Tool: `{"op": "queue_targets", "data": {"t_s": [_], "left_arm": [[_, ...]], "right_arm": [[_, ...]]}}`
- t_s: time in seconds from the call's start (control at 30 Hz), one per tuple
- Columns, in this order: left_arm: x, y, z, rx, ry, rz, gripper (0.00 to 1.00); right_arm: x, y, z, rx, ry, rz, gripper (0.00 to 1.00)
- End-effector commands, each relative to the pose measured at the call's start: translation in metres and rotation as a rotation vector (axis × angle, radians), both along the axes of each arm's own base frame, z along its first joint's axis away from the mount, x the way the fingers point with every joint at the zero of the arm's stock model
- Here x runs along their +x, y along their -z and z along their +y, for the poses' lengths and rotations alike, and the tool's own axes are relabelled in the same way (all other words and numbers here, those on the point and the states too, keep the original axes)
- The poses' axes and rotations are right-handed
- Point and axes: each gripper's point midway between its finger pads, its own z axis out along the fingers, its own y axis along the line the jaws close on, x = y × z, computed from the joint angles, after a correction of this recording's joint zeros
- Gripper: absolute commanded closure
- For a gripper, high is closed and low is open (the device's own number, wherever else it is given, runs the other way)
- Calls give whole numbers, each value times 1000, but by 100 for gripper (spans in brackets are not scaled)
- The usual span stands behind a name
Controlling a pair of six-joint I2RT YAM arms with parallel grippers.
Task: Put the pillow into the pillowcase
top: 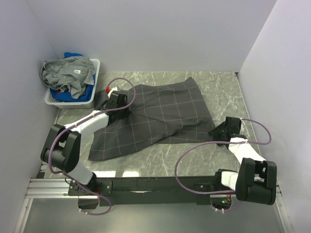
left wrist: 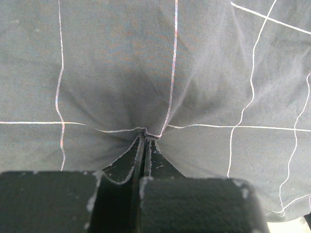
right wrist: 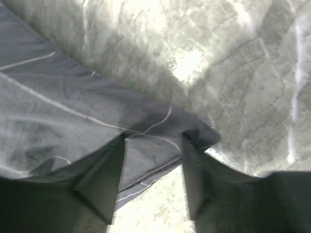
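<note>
Top external shows pillowcase (top: 156,116) on marbled table (top: 224,92) (white walls (top: 146,29) around).

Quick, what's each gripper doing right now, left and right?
Left gripper: closed, pinching a fold of the pillowcase.
Right gripper: open, fingers either side of the pillowcase's corner, not clamped on it.

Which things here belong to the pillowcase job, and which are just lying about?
Job:
dark charcoal-grey cloth pillowcase with pale grid lines
left gripper, jaws shut on it
right gripper, jaws open around its corner
no pillow visible

Lying about:
white plastic basket
grey and blue clothes heaped in it
</note>
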Motion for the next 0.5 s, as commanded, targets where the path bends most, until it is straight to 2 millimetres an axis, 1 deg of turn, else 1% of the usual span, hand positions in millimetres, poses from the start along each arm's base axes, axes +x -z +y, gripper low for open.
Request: {"op": "queue_targets", "data": {"t_s": [0.0,0.03,0.07,0.1,0.13,0.2,0.23,0.3,0.33,0.37,0.4,0.43,0.47], "left_arm": [[-13,7,0,1,24,41,99],[-14,6,-1,-1,28,40,99],[-14,6,-3,-1,32,40,99],[-15,6,-4,-2,36,39,99],[-16,6,-6,-3,39,38,99],[-18,6,-12,-5,55,35,99],[-18,6,-13,2,53,34,99],[-19,6,-18,7,61,35,99],[-19,7,-20,6,63,36,99],[-18,6,-20,5,63,34,99],[-17,7,-20,3,59,34,99],[-18,7,-21,2,59,34,99],[-17,6,-21,-1,59,32,99]], "right_arm": [[0,1,-12,5,78,27,55],[0,0,-16,4,85,28,62],[1,0,-20,4,91,31,82],[1,0,-33,4,119,38,93],[1,0,-38,10,128,41,100],[2,-2,-49,20,138,43,100],[4,-5,-48,58,126,28,100],[4,-12,-45,63,108,14,100],[4,-15,-38,77,87,-4,100],[3,-23,-35,70,92,-34,92],[-3,-18,-31,62,92,-24,85],[-6,-19,-25,51,80,-27,75],[-14,-18,-24,40,92,-26,60]]}}
